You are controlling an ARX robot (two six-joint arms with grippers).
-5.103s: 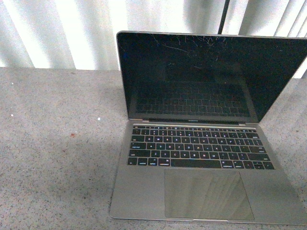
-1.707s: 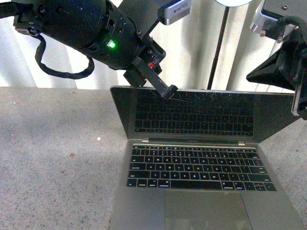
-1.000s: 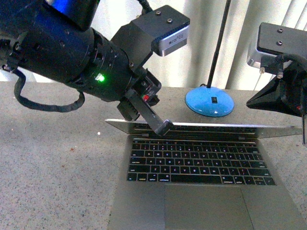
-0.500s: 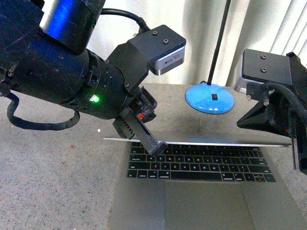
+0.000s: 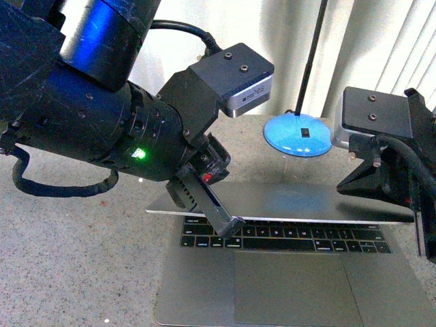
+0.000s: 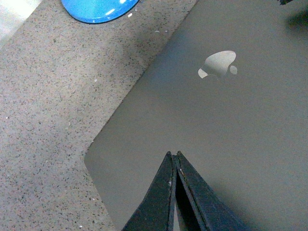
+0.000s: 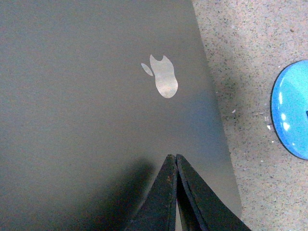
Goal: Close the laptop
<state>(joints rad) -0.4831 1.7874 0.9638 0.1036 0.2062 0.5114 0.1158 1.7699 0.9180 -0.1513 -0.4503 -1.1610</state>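
Left pincer (image 6: 174, 159), black tapered wedge, on smooth matte-grey laptop (image 6: 231, 125) lid

Matt silver-grey metal laptop (image 5: 293, 203); rough speckled table (image 5: 68, 259); glossy blue lamp base (image 5: 283, 139)

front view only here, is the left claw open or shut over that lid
observer: shut; the left wrist view shows the left claw with tips pressed together over the laptop lid.
operator: and the right claw, it's cut off for me
observer: shut too; the right claw sits over the lid, near the edge by the blue round base.
operator: anything on the lid
observer: only the pale apple logo in the parts shown.
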